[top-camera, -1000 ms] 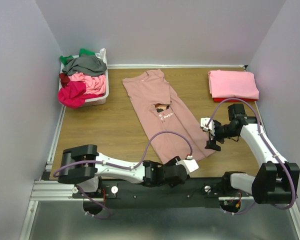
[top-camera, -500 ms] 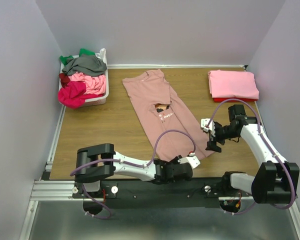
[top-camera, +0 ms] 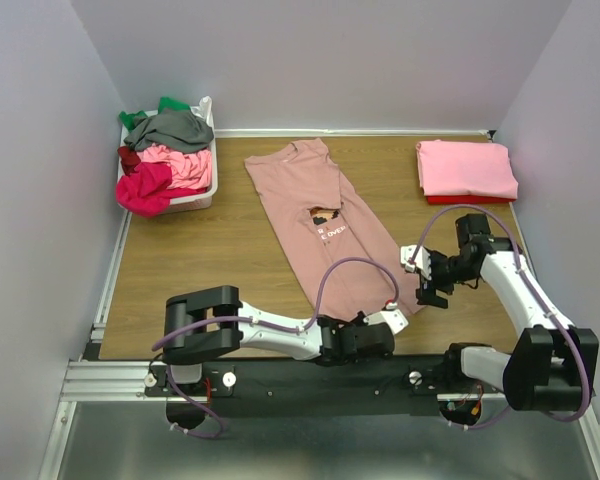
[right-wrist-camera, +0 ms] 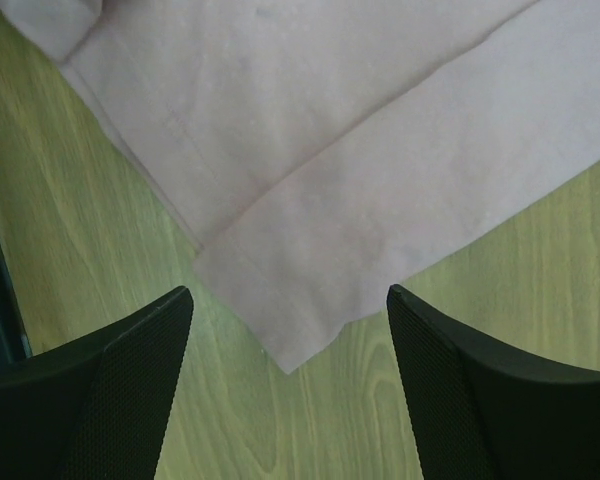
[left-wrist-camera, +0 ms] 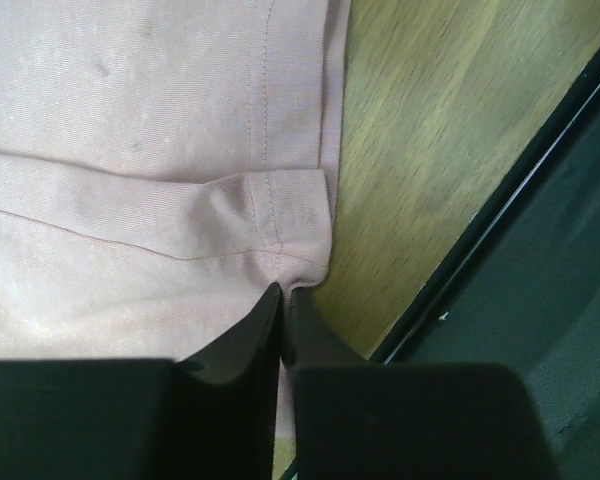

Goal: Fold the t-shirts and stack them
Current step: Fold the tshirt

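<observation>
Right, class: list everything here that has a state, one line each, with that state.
dusty-pink t-shirt: flat, folded lengthwise, not yet stacked.
left gripper: shut on its near hem corner.
right gripper: open over the other hem corner.
pink stack: folded, at the far right.
basket shirts: crumpled, unfolded.

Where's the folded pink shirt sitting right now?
Top view: the folded pink shirt lies at the table's far right corner, right of the spread dusty-pink shirt and beyond the right tool.
</observation>
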Controlling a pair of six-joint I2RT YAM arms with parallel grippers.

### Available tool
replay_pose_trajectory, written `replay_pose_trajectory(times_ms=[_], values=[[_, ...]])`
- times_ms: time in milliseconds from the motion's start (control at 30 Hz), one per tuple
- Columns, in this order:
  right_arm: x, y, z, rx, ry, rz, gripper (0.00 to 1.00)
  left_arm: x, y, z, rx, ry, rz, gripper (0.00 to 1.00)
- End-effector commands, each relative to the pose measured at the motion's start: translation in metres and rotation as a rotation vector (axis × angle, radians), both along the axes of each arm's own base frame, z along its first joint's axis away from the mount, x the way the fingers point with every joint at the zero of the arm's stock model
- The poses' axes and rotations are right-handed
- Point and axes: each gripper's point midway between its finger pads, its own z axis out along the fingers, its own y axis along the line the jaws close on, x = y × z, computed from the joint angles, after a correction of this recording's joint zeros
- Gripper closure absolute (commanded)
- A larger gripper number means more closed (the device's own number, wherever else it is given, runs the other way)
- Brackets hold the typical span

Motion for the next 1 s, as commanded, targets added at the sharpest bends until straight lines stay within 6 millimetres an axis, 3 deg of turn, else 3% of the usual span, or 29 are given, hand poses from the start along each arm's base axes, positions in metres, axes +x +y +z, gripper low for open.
replay_pose_trajectory(times_ms=[0,200,333,500,600,700,767,833,967], values=[[-0.013,-0.019,-0.023,-0.111,0.044,0.055,0.18,-0.012,0.032,-0.030,0.123,0.069,0.006,0.97],[-0.021,-0.023,-0.044,-0.137,0.093,0.163,0.21,-0.015,0.041,-0.029,0.111,0.086,0.031,1.00],[-0.031,-0.022,-0.060,-0.131,0.123,0.254,0.23,-0.015,0.034,-0.022,0.077,0.091,0.031,1.00],[-0.024,-0.024,-0.075,-0.138,0.161,0.250,0.31,-0.015,0.028,-0.017,0.055,0.093,0.021,1.00],[-0.028,-0.028,-0.086,-0.171,0.179,0.257,0.40,-0.017,0.028,-0.015,0.043,0.103,0.024,1.00],[-0.021,-0.034,-0.096,-0.216,0.145,0.243,0.56,-0.018,0.030,-0.012,0.028,0.110,0.029,1.00],[-0.021,-0.036,-0.097,-0.227,0.141,0.232,0.72,-0.017,0.029,-0.006,0.000,0.111,0.032,1.00],[-0.021,-0.034,-0.096,-0.217,0.134,0.223,1.00,-0.013,0.029,-0.001,-0.025,0.118,0.040,1.00],[-0.015,-0.027,-0.080,-0.177,0.118,0.206,1.00,-0.003,0.029,0.010,-0.085,0.133,0.049,1.00]])
